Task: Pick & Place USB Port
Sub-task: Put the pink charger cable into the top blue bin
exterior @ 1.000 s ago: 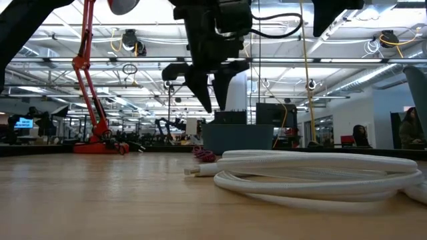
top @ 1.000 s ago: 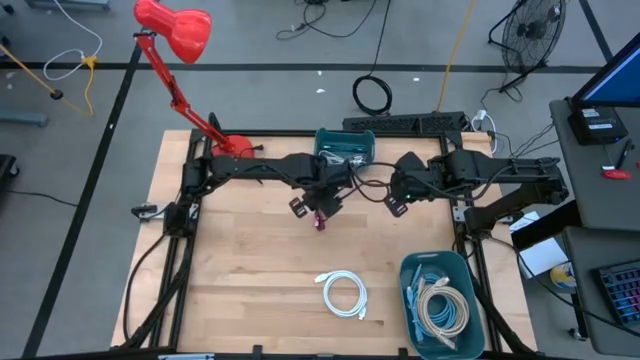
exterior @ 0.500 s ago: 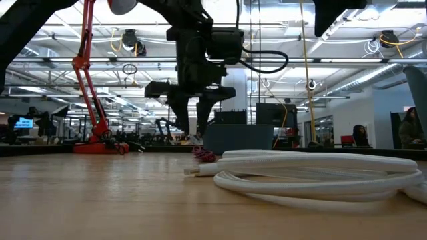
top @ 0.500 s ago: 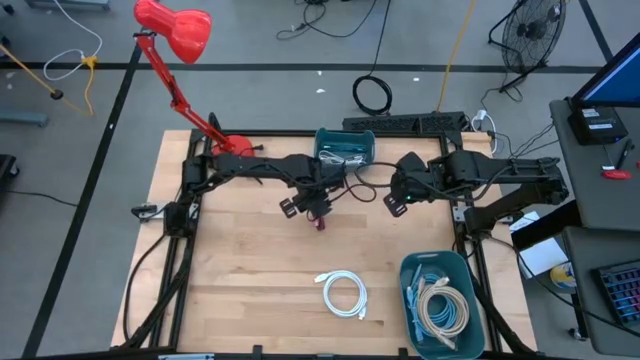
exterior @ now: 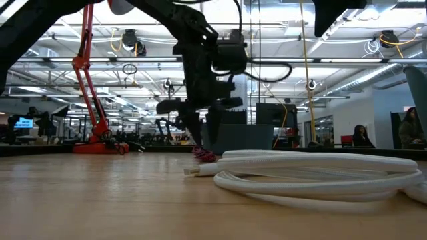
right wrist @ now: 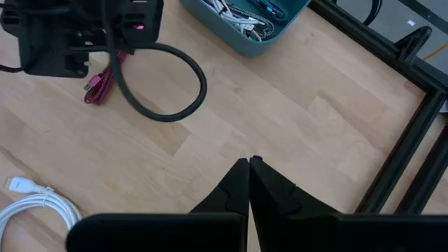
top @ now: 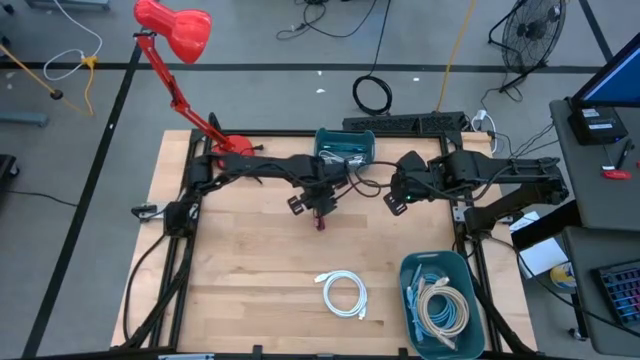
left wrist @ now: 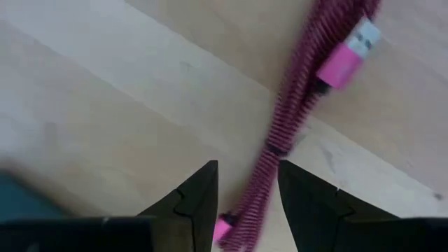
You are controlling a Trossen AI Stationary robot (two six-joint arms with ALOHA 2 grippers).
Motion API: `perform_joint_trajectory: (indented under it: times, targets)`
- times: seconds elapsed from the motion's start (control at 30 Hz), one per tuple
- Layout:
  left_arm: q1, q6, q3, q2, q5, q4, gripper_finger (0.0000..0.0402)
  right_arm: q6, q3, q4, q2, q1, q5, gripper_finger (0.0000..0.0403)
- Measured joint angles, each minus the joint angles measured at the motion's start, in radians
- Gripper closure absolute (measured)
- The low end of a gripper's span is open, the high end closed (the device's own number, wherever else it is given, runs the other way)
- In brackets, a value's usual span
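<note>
Two arms are meeting near the table's far middle in the high view: the left gripper (top: 318,205) is hanging directly over the pink USB cable (top: 321,221), which is lying on the wood just in front of the teal bin (top: 345,147), while the right gripper (top: 398,203) is waiting off to the side.

Seen from the low view, the left gripper (exterior: 198,129) is reaching almost to the tabletop, with the white coiled cable (exterior: 313,175) lying nearer the camera.

Looking through the left wrist view, the open fingers (left wrist: 199,198) are straddling the pink USB cable (left wrist: 294,119); the thin bundle is sitting off-centre and slanted, so a closing pinch is risking catching one strand or letting it slip.

From the right wrist view, the right gripper (right wrist: 248,165) is staying closed on nothing.
</note>
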Motion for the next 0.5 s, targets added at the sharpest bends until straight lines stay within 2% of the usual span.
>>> perform_joint_trajectory:
  times: [0.5]
  targets:
    - [0.045, 0.020, 0.000, 0.004, 0.010, -0.028, 0.0250, 0.003, 0.000, 0.000, 0.000, 0.000, -0.001, 0.0403]
